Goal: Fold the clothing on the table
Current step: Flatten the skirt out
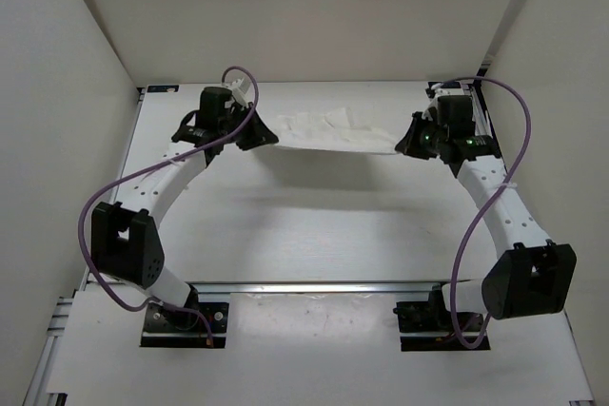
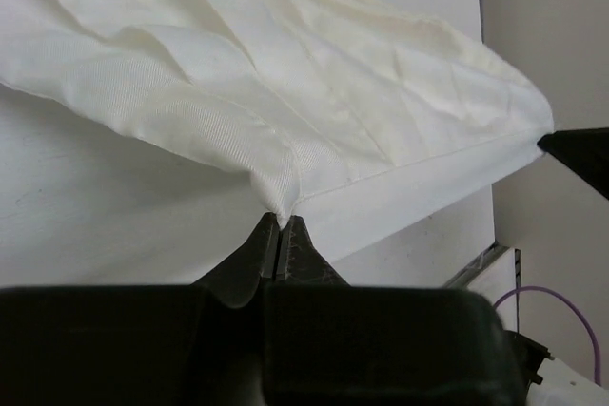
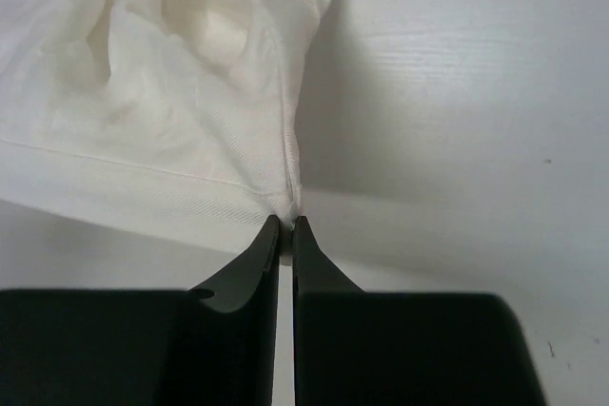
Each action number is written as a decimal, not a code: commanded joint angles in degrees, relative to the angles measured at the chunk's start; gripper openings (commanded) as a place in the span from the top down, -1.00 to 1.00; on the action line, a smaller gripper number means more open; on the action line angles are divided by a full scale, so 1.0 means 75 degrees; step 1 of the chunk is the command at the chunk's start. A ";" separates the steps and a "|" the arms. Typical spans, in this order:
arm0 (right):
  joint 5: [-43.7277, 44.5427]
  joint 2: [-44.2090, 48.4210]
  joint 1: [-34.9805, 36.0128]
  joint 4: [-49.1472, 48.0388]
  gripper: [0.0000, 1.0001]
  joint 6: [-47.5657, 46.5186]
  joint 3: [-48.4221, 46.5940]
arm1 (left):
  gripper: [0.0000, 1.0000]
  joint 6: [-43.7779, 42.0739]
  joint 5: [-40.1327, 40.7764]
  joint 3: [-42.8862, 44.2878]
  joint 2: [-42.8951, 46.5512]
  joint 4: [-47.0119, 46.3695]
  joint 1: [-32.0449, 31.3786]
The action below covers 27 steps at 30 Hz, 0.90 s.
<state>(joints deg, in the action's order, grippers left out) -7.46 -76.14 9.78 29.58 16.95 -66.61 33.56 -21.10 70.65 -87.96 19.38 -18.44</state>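
Bases sit at the near edge of the table [image 1: 314, 235], just on the near side of a metal rail [image 1: 314, 286] that runs across it. Both arms reach forward and bow outward, with purple cables [image 1: 92, 211] looping off them. Left gripper [image 2: 279, 227] has its fingers clenched on a pinch of the clothing [image 1: 328, 132]; the wrist view shows fabric bunched to a point right at the tips, no gap between the jaws. Right gripper [image 3: 285, 225] is the same: fingers pressed together, grasping a hemmed corner, seam running straight up out of the tips. Clothing is at the far half of the table, strung between the two grippers, its near edge pulled almost straight from one to the other. It's white, thin, wrinkled, with a fine woven texture up close. A soft shadow falls on the tabletop under and in front of that edge, so the held edge is off the surface; can't tell whether the far part rests on the table. Plain white walls [image 1: 314, 16] close the back and sides.
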 commanded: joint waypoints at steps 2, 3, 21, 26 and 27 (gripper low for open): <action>0.0526 -0.0126 -0.0506 0.0075 1.00 -0.0443 -0.0388 | 1.00 -0.0877 0.0119 0.0564 -0.0003 0.1471 0.0454; 0.0515 -0.0033 -0.0484 0.0098 1.00 -0.0478 -0.0354 | 1.00 -0.0958 0.0165 0.0448 0.0010 0.1494 0.0489; 0.0633 -0.1155 -0.0718 0.1068 1.00 -0.0665 -0.1943 | 1.00 -0.2081 0.0575 0.3338 -0.1828 0.3799 0.0572; 0.0491 -0.0271 -0.0076 0.1178 0.99 -0.1461 -0.1341 | 1.00 -0.2718 0.0038 0.2080 -0.0559 0.3361 0.0173; 0.0665 0.0047 0.0019 0.0968 1.00 -0.1591 -0.0897 | 1.00 -0.2555 -0.0520 0.1391 0.0190 0.2650 0.0231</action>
<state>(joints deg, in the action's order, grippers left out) -9.19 -83.35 8.86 35.07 11.42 -77.19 18.44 -24.84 87.92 -99.61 40.69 -17.87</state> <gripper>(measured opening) 0.049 0.028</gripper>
